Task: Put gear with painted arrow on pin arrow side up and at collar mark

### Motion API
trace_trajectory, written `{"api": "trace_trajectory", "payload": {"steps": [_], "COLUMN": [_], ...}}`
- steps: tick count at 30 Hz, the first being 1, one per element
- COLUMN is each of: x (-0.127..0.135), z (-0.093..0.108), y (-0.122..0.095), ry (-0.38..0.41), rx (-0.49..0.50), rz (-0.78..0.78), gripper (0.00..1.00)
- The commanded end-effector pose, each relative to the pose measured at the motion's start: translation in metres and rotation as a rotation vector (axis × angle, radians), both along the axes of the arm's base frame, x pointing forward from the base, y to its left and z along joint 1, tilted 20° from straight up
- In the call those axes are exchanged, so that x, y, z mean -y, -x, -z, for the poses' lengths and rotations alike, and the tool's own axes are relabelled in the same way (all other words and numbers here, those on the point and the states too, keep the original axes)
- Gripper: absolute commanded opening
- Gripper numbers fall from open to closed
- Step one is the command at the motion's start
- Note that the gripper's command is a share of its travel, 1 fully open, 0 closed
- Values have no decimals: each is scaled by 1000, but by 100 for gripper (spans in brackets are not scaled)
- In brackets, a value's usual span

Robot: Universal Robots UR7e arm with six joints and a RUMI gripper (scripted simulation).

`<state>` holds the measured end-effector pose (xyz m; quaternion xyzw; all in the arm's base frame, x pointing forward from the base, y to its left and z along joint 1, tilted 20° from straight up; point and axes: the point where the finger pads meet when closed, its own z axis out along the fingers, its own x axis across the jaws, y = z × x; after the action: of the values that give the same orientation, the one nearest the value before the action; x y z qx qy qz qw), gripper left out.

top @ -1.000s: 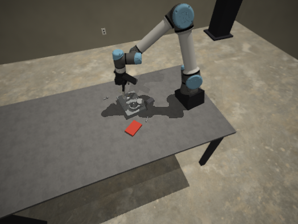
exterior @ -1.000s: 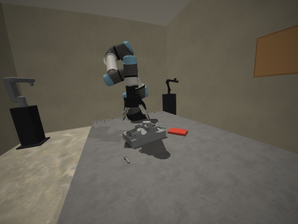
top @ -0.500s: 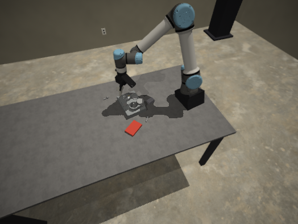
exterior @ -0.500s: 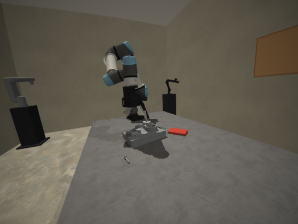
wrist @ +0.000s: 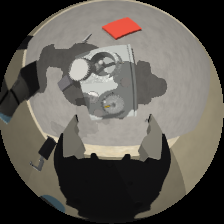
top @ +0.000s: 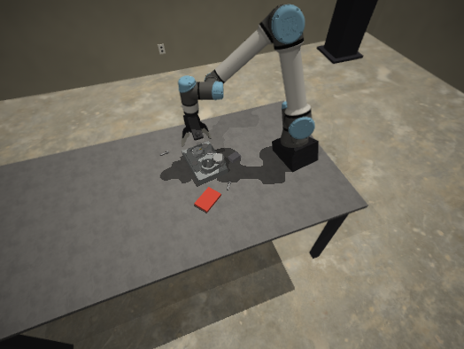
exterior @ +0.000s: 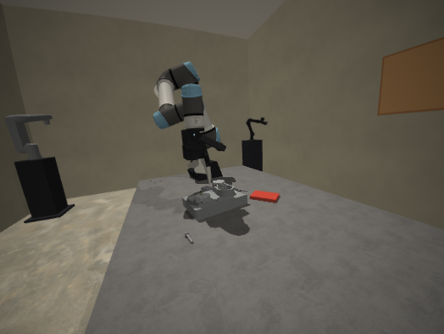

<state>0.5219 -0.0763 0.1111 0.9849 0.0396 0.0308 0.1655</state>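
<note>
A grey base plate (top: pixel 205 162) lies on the table and carries several gears. In the wrist view a gear with a small yellow-orange mark (wrist: pixel 111 104) sits at the end of the plate (wrist: pixel 107 82) nearest my fingers. I cannot tell whether it is seated all the way down on a pin. A pale gear and a darker gear sit at the far end. My gripper (top: pixel 195 135) (wrist: pixel 112 115) hovers above the plate's far-left end, fingers wide open and empty. It also shows in the exterior view (exterior: pixel 204 173), just behind the plate (exterior: pixel 216 200).
A flat red block (top: pixel 207 199) lies in front of the plate, also seen in the wrist view (wrist: pixel 121 27). Small bolts lie loose on the table (top: pixel 163 151) (top: pixel 227 184) (exterior: pixel 191 236). A small dark block (top: pixel 234 156) sits beside the plate. The arm's base (top: pixel 296 152) stands to the right.
</note>
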Motion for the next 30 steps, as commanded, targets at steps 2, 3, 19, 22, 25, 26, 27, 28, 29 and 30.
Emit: {"api": "trace_trajectory", "payload": {"steps": [2, 3, 19, 22, 25, 26, 27, 28, 29, 30], "x": [0, 0, 5, 6, 8, 8, 8, 8, 8, 9], "z": [-1, -1, -2, -2, -2, -2, -2, -2, -3, -3], "y": [-1, -2, -3, -2, -2, -2, -2, -2, -2, -2], "ry": [-13, -17, -58, -65, -71, -73, -73, -73, -75, -77], "rx": [93, 107, 287, 318, 345, 353, 353, 353, 361, 368], "rz": [285, 327, 842, 930, 1007, 1031, 1031, 1031, 1053, 1074], "gripper": [100, 100, 100, 100, 100, 100, 100, 100, 100, 100]}}
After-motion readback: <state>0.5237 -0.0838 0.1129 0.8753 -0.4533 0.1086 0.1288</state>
